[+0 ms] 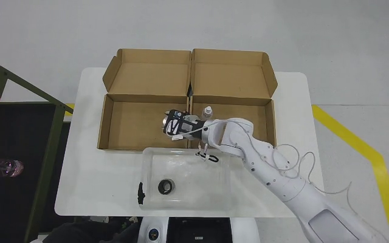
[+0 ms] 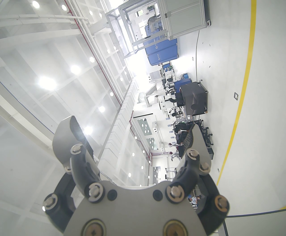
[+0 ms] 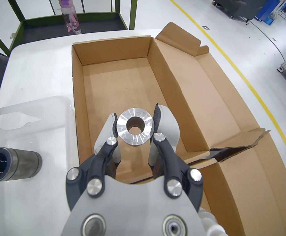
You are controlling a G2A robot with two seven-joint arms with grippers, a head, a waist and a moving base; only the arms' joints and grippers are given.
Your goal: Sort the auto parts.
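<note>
In the clear bin (image 1: pixel 194 176) nearest the robot lies a dark cylinder (image 1: pixel 165 186). Just beyond, the right gripper (image 3: pixel 135 121) clamps a metal ring (image 3: pixel 145 131) (flat, bright-faced) above the left cardboard box (image 3: pixel 116 89). The left gripper (image 2: pixel 134 129) gapes wide, holding nothing.

The white table (image 1: pixel 91 182) has rounded corners. Just beside its left edge (left as the robot faces it) stands a green-framed cart (image 1: pixel 27 152) with a black deck. A pinkish drink bottle (image 3: pixel 71 20) with a purple cap stands on that deck. On the table's right side a yellow floor stripe (image 1: pixel 358 143) runs off at an angle. Past the stripe, well apart from the table, sit a black trolley (image 3: pixel 236 6) and blue cabinets (image 3: pixel 264 13). High over table level are rows of round ceiling lights (image 2: pixel 47 82).
</note>
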